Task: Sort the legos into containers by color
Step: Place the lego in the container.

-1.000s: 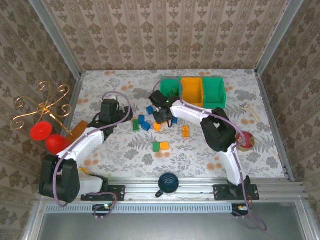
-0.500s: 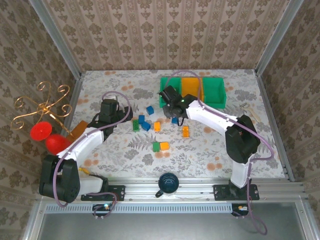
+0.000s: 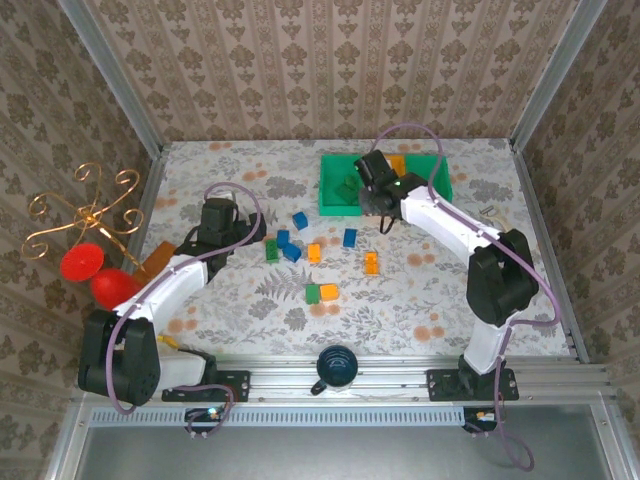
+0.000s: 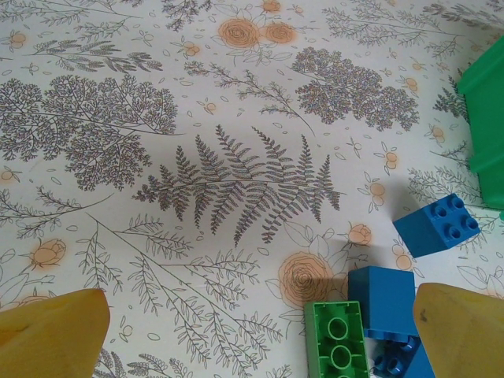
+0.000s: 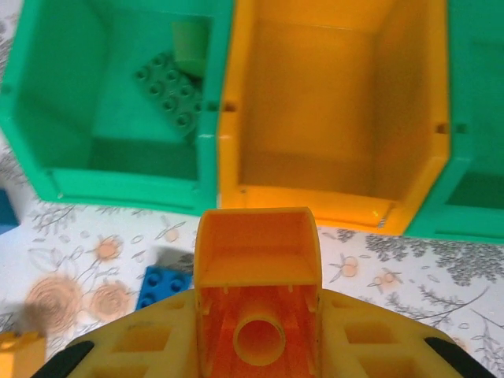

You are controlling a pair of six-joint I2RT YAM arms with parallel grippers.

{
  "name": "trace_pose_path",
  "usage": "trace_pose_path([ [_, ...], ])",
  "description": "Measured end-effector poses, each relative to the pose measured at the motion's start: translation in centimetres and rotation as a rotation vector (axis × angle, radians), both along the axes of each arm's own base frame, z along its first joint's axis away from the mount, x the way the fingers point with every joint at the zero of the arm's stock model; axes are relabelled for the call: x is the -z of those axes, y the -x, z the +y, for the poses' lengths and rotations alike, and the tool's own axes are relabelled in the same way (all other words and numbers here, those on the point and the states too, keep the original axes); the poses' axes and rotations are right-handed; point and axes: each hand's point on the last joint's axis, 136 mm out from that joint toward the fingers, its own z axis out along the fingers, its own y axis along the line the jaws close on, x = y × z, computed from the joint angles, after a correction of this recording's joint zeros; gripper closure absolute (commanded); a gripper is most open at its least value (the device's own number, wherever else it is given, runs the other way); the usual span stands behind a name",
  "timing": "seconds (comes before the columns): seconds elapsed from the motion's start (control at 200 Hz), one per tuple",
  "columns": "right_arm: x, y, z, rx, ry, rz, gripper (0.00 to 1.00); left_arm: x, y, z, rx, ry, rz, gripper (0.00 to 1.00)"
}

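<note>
Brick (image 5: 256, 244), hollow glossy orange plastic, tight in right hand (image 5: 256, 319); left hand (image 4: 260, 331) open.

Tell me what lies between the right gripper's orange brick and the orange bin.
Nothing, by the right wrist view: the orange brick in the right gripper hangs just short of the orange bin; the stretch is bare.
</note>
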Motion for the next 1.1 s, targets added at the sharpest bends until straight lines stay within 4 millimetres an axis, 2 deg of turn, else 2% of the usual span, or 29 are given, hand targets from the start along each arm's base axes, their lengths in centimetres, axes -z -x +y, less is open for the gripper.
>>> trace_pose_path([
  [0.155,-0.2,-1.0,-2.4,0.055,-0.004,-0.003,0.86,0.0,0.0,0.0,-0.001,0.002,0.000,0.00],
  [0.255,-0.6,-2.2,-3.2,0.076,-0.008,-0.017,0.86,0.1,0.1,0.0,-0.002,0.003,0.003,0.00],
  [0.475,-0.2,-5.3,-3.2,0.073,0.001,-0.035,0.86,0.4,0.2,0.1,-0.002,0.001,0.009,0.00],
  [0.755,1.7,-9.4,-2.5,0.057,0.024,-0.032,0.83,0.3,0.2,0.3,-0.008,0.002,0.006,0.00],
  [0.925,3.3,-10.6,-2.7,0.063,0.036,-0.011,0.73,0.4,0.4,0.4,-0.010,0.002,0.008,0.00],
  [1.1,4.5,-10.5,-3.1,0.063,0.051,0.017,0.58,0.5,0.4,0.6,-0.015,0.001,0.010,0.00],
])
